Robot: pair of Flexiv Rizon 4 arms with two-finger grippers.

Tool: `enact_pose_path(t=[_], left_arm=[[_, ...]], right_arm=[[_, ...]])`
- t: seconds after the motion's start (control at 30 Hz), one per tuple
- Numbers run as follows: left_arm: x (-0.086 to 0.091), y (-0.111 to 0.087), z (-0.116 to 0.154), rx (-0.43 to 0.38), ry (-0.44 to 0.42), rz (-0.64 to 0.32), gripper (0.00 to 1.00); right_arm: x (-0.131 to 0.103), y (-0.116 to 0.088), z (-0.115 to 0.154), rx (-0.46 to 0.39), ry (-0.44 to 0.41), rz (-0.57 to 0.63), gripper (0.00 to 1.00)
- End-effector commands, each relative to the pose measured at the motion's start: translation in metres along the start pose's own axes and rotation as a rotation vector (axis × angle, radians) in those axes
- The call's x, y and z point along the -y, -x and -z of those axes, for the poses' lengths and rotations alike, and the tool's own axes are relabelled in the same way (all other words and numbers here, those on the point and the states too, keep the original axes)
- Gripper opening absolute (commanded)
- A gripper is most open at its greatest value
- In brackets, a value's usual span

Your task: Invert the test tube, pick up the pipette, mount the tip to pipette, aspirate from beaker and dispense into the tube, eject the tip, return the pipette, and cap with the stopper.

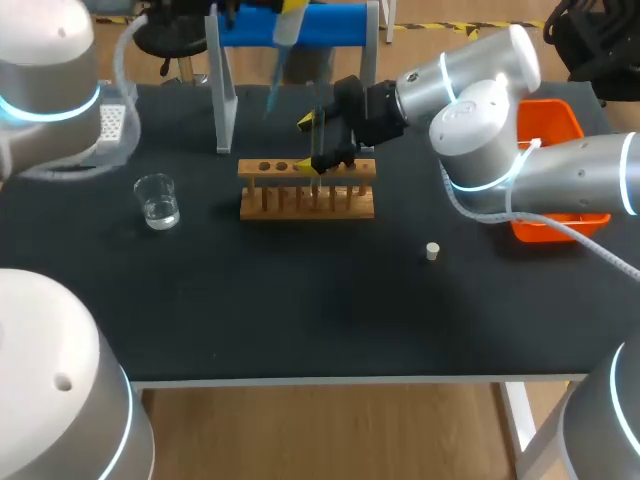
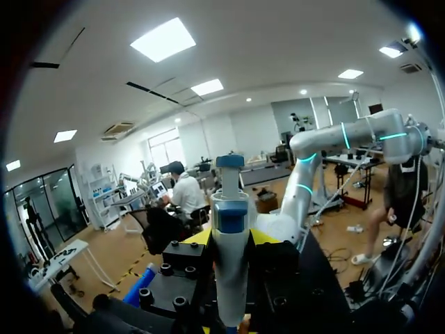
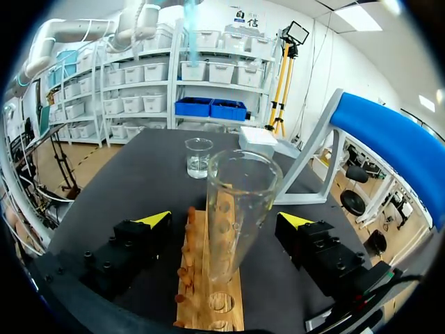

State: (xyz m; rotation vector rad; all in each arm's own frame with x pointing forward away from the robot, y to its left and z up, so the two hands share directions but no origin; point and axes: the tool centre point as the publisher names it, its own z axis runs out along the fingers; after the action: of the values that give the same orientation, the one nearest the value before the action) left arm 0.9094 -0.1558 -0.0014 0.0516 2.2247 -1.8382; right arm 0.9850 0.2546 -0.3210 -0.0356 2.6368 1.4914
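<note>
Right gripper (image 3: 226, 219), spread wide around the tube (image 3: 240, 177) racked at 12 o'clock, should lift straight clear; left gripper (image 2: 229, 238) clamps the pipette (image 2: 229, 209).

Silver-white arm (image 1: 560, 180) with glowing cyan joint rings (image 1: 475, 186); black bolted hand (image 3: 224, 219), yellow fingertips (image 3: 154, 218).

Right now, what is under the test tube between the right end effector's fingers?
The wooden rack, its holes showing. The test tube sits in a hole.
</note>
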Motion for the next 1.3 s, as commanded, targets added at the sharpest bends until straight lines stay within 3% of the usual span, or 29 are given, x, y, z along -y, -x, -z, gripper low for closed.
enact_pose_path(t=[0.03, 0.3, 0.47, 0.77, 1.3], left_arm=[[-0.020, -0.041, 0.033, 0.089, -0.015, 0.029, 0.00], [-0.067, -0.078, 0.033, 0.092, -0.075, 0.108, 0.00], [-0.081, -0.097, 0.021, 0.088, -0.101, 0.111, 0.00], [-0.093, -0.114, -0.004, 0.110, -0.144, 0.111, 0.00], [-0.093, -0.108, -0.042, 0.063, -0.166, 0.120, 0.00]], right_arm=[[0.000, 0.001, 0.000, -0.005, -0.001, 0.000, 1.00], [0.000, 0.001, 0.000, -0.005, -0.001, 0.000, 1.00], [0.000, 0.001, 0.000, -0.005, -0.001, 0.000, 1.00], [0.000, 0.001, 0.000, -0.005, -0.001, 0.000, 1.00], [0.000, 0.001, 0.000, -0.005, -0.001, 0.000, 1.00]])
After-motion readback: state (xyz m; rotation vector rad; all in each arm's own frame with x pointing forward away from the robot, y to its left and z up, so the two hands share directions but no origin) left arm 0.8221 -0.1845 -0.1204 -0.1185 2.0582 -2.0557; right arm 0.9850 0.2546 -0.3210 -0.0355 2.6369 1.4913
